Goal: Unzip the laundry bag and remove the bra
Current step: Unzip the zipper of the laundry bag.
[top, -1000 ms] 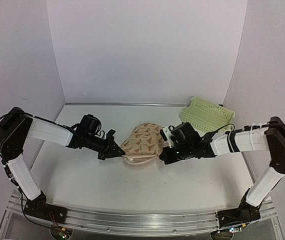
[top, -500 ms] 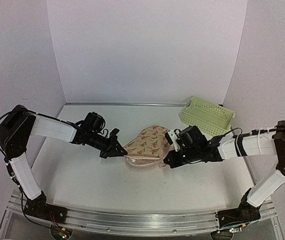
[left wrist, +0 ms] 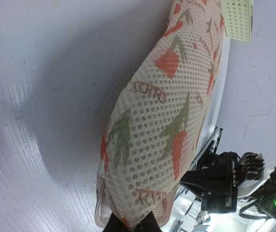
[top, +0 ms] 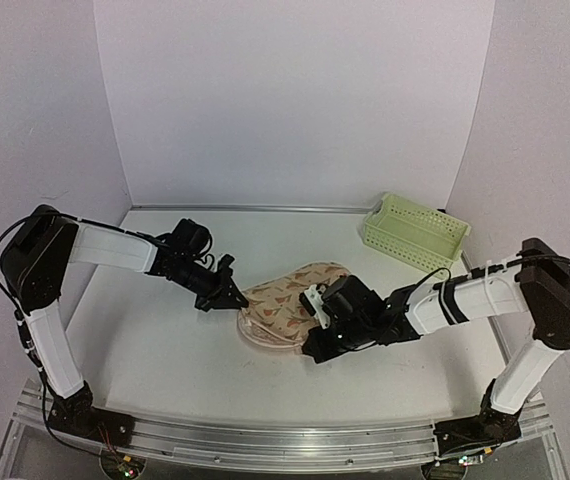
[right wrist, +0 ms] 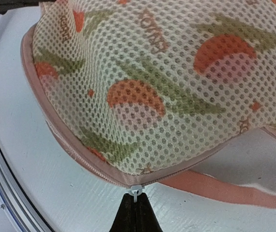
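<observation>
Unzipping is the step in hand. The flat, peanut-shaped beige mesh laundry bag [top: 287, 300], printed with orange-red leaves and edged by a pinkish zip rim, lies on the white surface [top: 155, 345]. It is well apart from the pale-green plastic basket [top: 415, 232], on that basket's side toward the arm bases. The left gripper [top: 233, 298] has its jaws clamped on the bag's end farthest from the basket, anchoring it. The right gripper [right wrist: 135, 215] has its jaws pinched together on the small white zip pull [right wrist: 136, 188] at the near rim. Basket-ward of the pull the rim gapes into two pink bands, while beyond it the teeth look closed, so the zip seems only partly run. The small white padded bra shows in no view and is presumably inside. Next, I judge, the right arm should draw the pull along the curved rim toward the anchored end, with the fabric held taut, or the mesh may bunch.
</observation>
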